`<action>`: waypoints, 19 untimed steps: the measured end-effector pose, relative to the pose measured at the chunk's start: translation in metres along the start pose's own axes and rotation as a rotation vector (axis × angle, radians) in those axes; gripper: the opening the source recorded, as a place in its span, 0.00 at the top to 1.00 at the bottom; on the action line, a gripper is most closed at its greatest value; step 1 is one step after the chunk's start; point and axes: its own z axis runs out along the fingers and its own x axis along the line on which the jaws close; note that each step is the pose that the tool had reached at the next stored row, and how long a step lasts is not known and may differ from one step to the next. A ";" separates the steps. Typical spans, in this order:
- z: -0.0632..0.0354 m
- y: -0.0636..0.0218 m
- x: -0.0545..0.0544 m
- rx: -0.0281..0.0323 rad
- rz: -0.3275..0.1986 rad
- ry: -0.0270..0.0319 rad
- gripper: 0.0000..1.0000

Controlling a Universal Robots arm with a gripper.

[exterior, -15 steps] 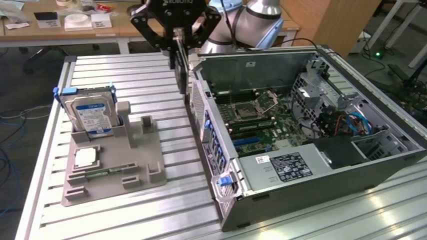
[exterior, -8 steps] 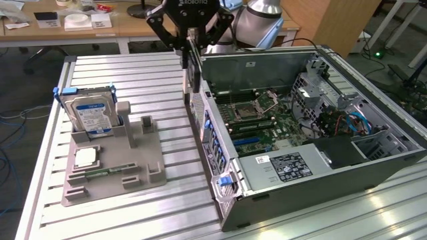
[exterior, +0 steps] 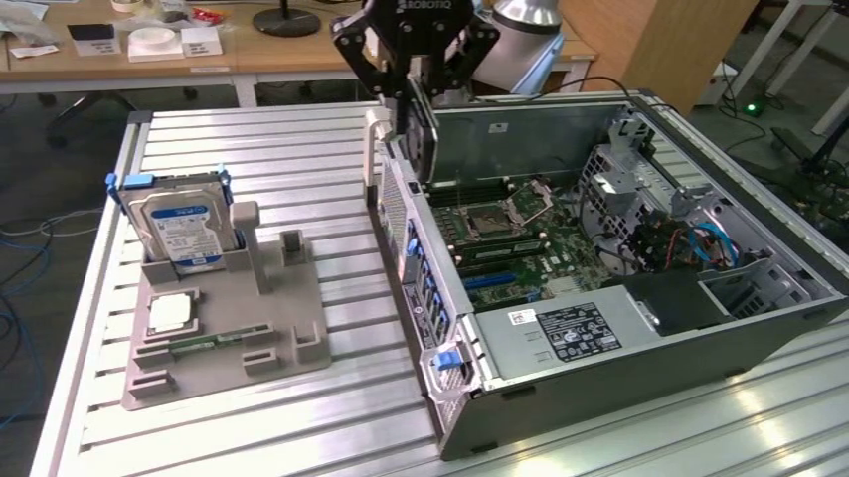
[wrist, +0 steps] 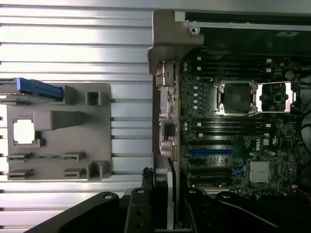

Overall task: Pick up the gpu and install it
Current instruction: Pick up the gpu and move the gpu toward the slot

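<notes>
My gripper (exterior: pixel 424 91) hangs over the back wall of the open computer case (exterior: pixel 743 338), shut on the gpu (exterior: pixel 424 139). The card hangs upright and edge-on. In the wrist view the gpu (wrist: pixel 170 199) is a thin pale strip between the dark fingers (wrist: pixel 138 213), lined up along the case's rear edge. It is above the case's rear wall, not yet over the blue slot (wrist: pixel 210 152). The card's lower edge is higher than the board and touches no slot.
A grey holder (exterior: pixel 226 328) on the slatted table carries a hard drive (exterior: pixel 179 224) with a blue-white label, a square chip (exterior: pixel 170 315) and a memory stick (exterior: pixel 199 343). Inside the case are the processor socket (exterior: pixel 494 217), the power supply (exterior: pixel 564 333) and cables (exterior: pixel 703 243).
</notes>
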 end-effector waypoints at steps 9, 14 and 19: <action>0.0010 0.0003 -0.027 0.0001 0.002 -0.0002 0.72; 0.0015 0.0008 -0.042 0.0002 0.002 -0.0001 0.72; 0.0021 0.0016 -0.056 0.0009 0.002 -0.0010 0.72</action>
